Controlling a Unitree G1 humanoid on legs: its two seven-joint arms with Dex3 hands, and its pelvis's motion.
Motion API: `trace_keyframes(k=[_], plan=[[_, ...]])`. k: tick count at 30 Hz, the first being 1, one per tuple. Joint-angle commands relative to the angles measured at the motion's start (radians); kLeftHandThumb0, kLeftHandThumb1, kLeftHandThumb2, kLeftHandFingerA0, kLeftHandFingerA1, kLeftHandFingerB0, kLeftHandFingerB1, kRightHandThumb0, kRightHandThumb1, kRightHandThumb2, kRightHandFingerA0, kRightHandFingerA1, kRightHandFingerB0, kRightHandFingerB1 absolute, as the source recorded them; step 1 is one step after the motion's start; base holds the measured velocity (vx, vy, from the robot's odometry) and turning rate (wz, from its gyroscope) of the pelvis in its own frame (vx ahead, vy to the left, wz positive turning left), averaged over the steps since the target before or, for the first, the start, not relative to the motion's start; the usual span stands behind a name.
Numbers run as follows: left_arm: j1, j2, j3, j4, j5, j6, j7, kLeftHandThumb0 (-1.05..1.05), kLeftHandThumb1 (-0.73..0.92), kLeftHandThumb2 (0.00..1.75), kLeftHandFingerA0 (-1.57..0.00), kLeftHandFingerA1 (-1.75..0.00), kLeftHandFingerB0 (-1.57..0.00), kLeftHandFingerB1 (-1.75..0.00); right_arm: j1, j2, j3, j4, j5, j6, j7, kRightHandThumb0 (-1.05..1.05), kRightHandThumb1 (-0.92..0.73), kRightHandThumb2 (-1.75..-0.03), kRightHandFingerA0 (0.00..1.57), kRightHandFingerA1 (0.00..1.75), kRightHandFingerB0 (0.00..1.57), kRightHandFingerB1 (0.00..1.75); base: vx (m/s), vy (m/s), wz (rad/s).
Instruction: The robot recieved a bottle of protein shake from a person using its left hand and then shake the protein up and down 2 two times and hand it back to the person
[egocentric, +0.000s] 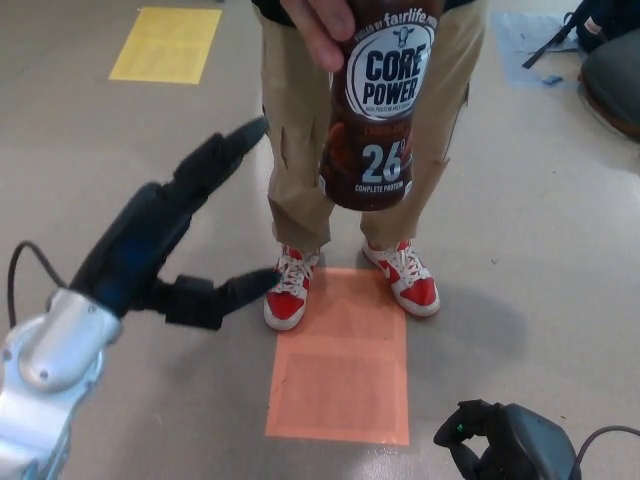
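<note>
Core Power protein shake bottle upright, top centre, in person's hand. Left hand, spread wide and empty, lies left of it, apart; nearer than right hand, whose state is unclear.

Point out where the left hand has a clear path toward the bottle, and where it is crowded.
Open air lies between the left hand and the bottle, in front of the person's trouser leg. The bottle's top is crowded by the person's hand; its lower half is bare.
</note>
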Motion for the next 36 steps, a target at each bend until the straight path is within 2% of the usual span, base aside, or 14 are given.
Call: trace_keyframes(k=[1, 8, 9, 11, 12, 13, 16, 18, 20, 23, 32, 33, 34, 36], plan=[[-0.312, 0.036, 0.119, -0.19, -0.518, 1.062, -0.149, -0.78, 0.49, 0.86, -0.04, -0.31, -0.04, -0.07, -0.032, -0.019, -0.014, 0.013, -0.006, -0.007, -0.01, -0.48, -0.62, -0.96, 0.92, 0.79, 0.9, 0.65, 0.0, 0.0, 0.0], [-0.382, 0.006, 0.119, -0.189, -0.536, 1.152, -0.153, -0.86, 0.54, 0.88, -0.01, -0.18, 0.0, 0.0, -0.034, -0.022, -0.019, 0.012, -0.005, -0.014, -0.011, -0.47, -0.58, -1.05, 0.96, 0.9, 0.92, 0.68, 0.0, 0.0, 0.0], [-0.392, 0.004, 0.115, -0.187, -0.534, 1.166, -0.157, -0.85, 0.54, 0.88, -0.01, -0.18, 0.0, -0.01, -0.034, -0.023, -0.018, 0.012, -0.007, -0.016, -0.013, -0.49, -0.54, -1.14, 0.92, 0.91, 0.87, 0.78, 0.0, 0.0, 0.0], [-0.408, 0.006, 0.103, -0.186, -0.527, 1.185, -0.167, -0.86, 0.56, 0.9, 0.0, -0.17, 0.0, -0.02, -0.034, -0.024, -0.019, 0.012, -0.007, -0.019, -0.011, -0.44, -0.58, -1.18, 0.89, 0.89, 0.85, 0.79, 0.0, 0.0, 0.0], [-0.417, 0.008, 0.096, -0.18, -0.523, 1.186, -0.175, -0.88, 0.57, 0.9, 0.0, -0.15, 0.0, 0.0, -0.037, -0.025, -0.019, 0.013, -0.007, -0.018, -0.011, -0.49, -0.61, -1.04, 0.93, 0.82, 0.91, 0.69, 0.0, 0.0, 0.0], [-0.434, 0.002, 0.082, -0.171, -0.511, 1.19, -0.182, -0.84, 0.56, 0.9, 0.0, -0.18, 0.0, -0.07, -0.04, -0.025, -0.017, 0.013, -0.009, -0.017, -0.014, -0.5, -0.6, -1.06, 0.93, 0.86, 0.89, 0.71, 0.0, 0.0, 0.0], [-0.461, -0.014, 0.059, -0.165, -0.489, 1.206, -0.181, -0.85, 0.56, 0.9, 0.0, -0.17, -0.06, -0.11, -0.043, -0.028, -0.014, 0.012, -0.014, -0.017, -0.02, -0.5, -0.55, -1.13, 0.92, 0.9, 0.86, 0.78, 0.0, 0.0, 0.0], [-0.491, -0.023, 0.038, -0.166, -0.478, 1.234, -0.187, -0.86, 0.56, 0.9, 0.0, -0.15, -0.05, -0.09, -0.045, -0.03, -0.015, 0.011, -0.014, -0.021, -0.028, -0.49, -0.59, -1.06, 0.95, 0.86, 0.9, 0.74, 0.0, 0.0, 0.0], [-0.502, -0.027, 0.025, -0.172, -0.47, 1.241, -0.192, -0.87, 0.57, 0.91, -0.01, -0.17, -0.08, -0.11, -0.045, -0.035, -0.011, 0.011, -0.019, -0.025, -0.033, -0.51, -0.54, -1.15, 0.92, 0.92, 0.85, 0.81, 0.0, 0.0, 0.0], [-0.52, -0.043, 0.016, -0.185, -0.468, 1.281, -0.19, -0.88, 0.57, 0.92, -0.01, -0.17, -0.03, -0.07, -0.046, -0.036, -0.016, 0.012, -0.015, -0.029, -0.026, -0.52, -0.59, -1.07, 0.94, 0.91, 0.9, 0.75, 0.0, 0.0, 0.0], [-0.53, -0.068, 0.004, -0.201, -0.481, 1.361, -0.214, -0.92, 0.58, 0.94, 0.0, -0.13, 0.0, 0.0, -0.036, -0.039, -0.023, 0.012, -0.004, -0.039, -0.007, -0.52, -0.61, -1.0, 0.94, 0.9, 0.89, 0.72, 0.0, 0.0, 0.0], [-0.532, -0.07, 0.002, -0.202, -0.479, 1.366, -0.213, -0.92, 0.58, 0.94, 0.0, -0.13, 0.0, 0.0, -0.036, -0.038, -0.025, 0.012, -0.002, -0.037, -0.002, -0.52, -0.61, -1.0, 0.94, 0.9, 0.89, 0.72, 0.0, 0.0, 0.0], [-0.535, -0.074, -0.001, -0.203, -0.478, 1.371, -0.213, -0.92, 0.57, 0.94, 0.0, -0.13, 0.0, 0.0, -0.036, -0.038, -0.028, 0.012, 0.002, -0.037, 0.004, -0.53, -0.54, -1.11, 0.91, 0.9, 0.86, 0.78, 0.0, 0.0, 0.0], [-0.541, -0.08, -0.005, -0.204, -0.474, 1.384, -0.213, -0.92, 0.56, 0.94, 0.0, -0.13, 0.0, 0.0, -0.035, -0.038, -0.029, 0.012, 0.004, -0.04, 0.006, -0.53, -0.55, -1.11, 0.93, 0.88, 0.86, 0.77, 0.0, 0.0, 0.0]])
